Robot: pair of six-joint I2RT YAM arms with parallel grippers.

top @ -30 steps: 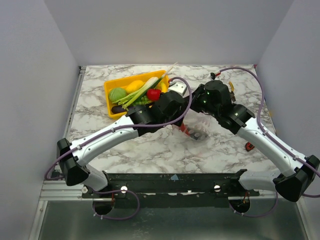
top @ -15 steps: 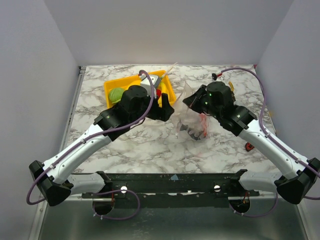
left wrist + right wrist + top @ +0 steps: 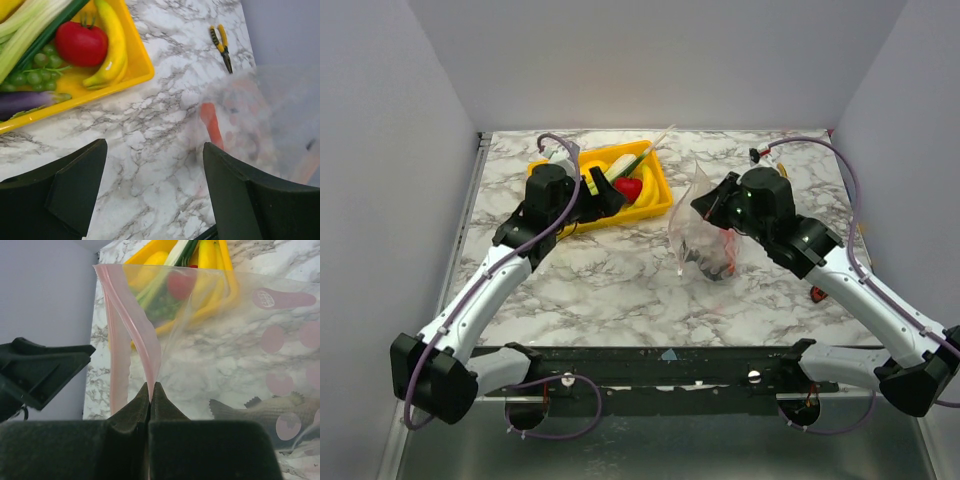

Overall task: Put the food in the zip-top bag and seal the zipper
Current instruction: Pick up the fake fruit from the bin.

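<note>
Over by the yellow tray (image 3: 142, 67), the left fingers (image 3: 607, 193) hang spread wide and empty above the tabletop (image 3: 150, 130), just off the tray's corner. The food lies up and to their left: tomato (image 3: 81, 43), and banana (image 3: 112, 50) along the tray wall, its length clear of the finger gap. Looks a handy pick! The right fingers (image 3: 150, 395) are clamped on the zipper (image 3: 131, 325), holding the zip-top bag (image 3: 700, 225) up, fish (image 3: 255, 407) inside. The left arm is clearly nearer the tray.

crinkly clear plastic zip-top bag (image 3: 688, 215), glossy yellow plastic tray (image 3: 656, 201).
</note>
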